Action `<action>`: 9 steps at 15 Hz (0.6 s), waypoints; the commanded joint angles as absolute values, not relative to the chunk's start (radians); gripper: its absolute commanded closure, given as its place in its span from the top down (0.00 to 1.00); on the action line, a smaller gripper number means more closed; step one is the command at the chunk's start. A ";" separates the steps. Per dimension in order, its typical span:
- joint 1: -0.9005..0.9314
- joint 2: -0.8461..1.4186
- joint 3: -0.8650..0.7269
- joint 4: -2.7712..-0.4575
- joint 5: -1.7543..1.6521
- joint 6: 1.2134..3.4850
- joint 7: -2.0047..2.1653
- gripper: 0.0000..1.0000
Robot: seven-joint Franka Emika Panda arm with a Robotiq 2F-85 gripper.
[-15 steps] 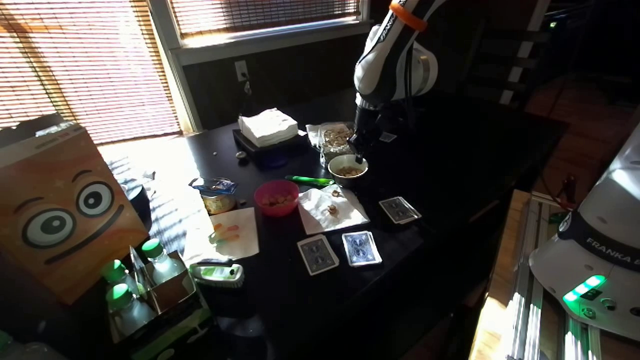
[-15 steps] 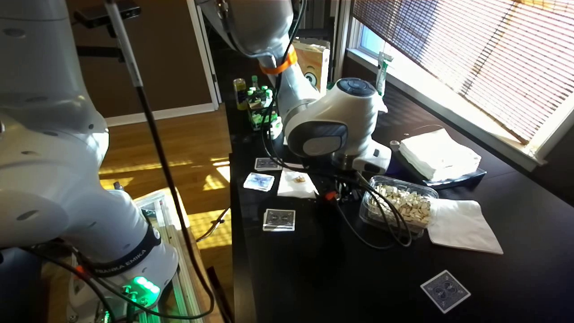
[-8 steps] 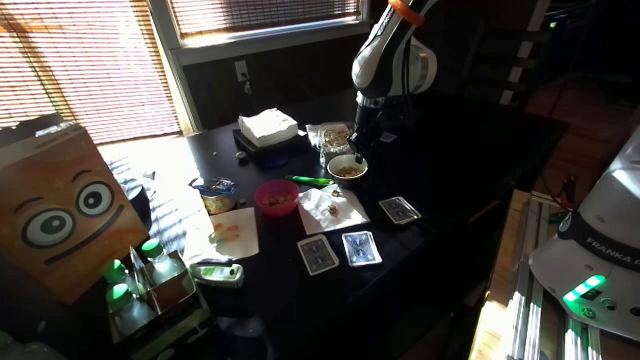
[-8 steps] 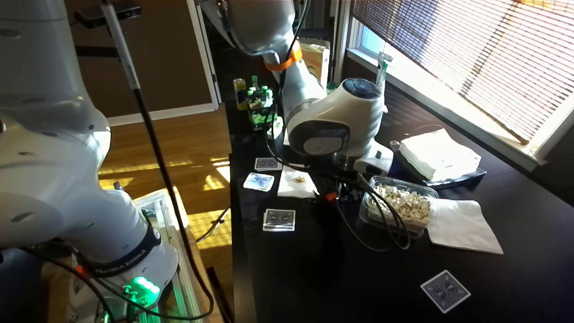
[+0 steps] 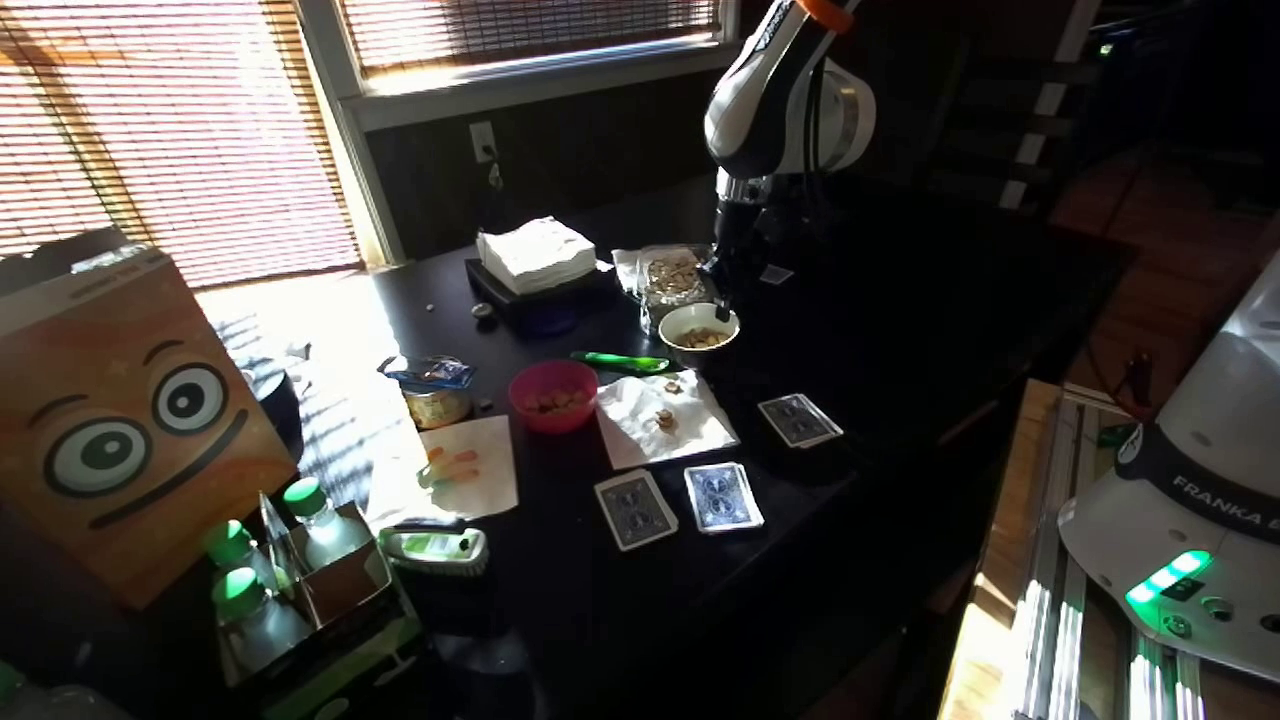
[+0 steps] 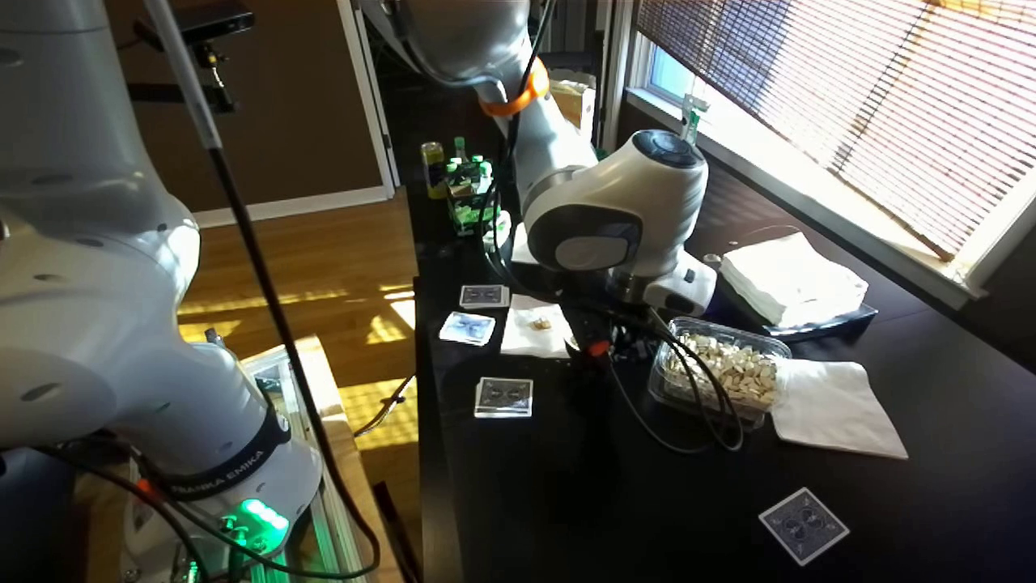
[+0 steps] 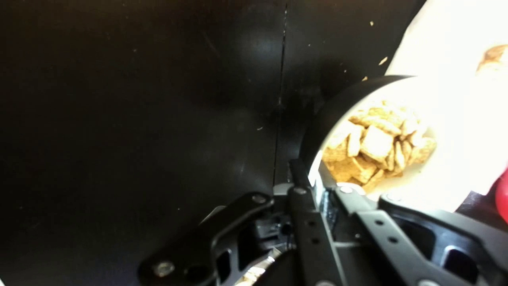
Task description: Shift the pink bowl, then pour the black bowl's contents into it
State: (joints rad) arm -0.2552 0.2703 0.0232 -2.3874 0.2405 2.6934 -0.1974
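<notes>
The pink bowl (image 5: 553,397) stands on the dark table with brown pieces in it; its edge shows at the right of the wrist view (image 7: 503,198). The black bowl (image 5: 682,322), dark outside and pale inside, holds light brown pieces and also shows in the wrist view (image 7: 337,107). My gripper (image 5: 722,310) is at the black bowl's far right rim. In the wrist view my gripper (image 7: 313,171) is shut on that rim, one finger inside and one outside. Whether the bowl's base is off the table is hard to tell.
A white napkin (image 5: 665,440) with crumbs and a green utensil (image 5: 622,361) lie between the bowls. A clear tub of pieces (image 6: 720,368) stands behind the black bowl. Napkins (image 5: 540,255) are stacked on a tray. Playing cards (image 5: 722,497) and a can (image 5: 438,408) are nearby.
In the last half second the black bowl and my gripper have shifted slightly up and to the right in the exterior view. The pink bowl has not moved.
</notes>
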 commanded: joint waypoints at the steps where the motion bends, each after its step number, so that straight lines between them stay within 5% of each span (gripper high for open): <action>1: -0.248 0.217 0.025 -2.382 0.294 2.600 -0.214 0.02; 9: -0.170 0.088 0.031 -2.396 0.379 2.487 -0.210 0.02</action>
State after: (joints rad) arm -0.2135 0.1560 0.0278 -2.3789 0.3141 2.5152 -0.2006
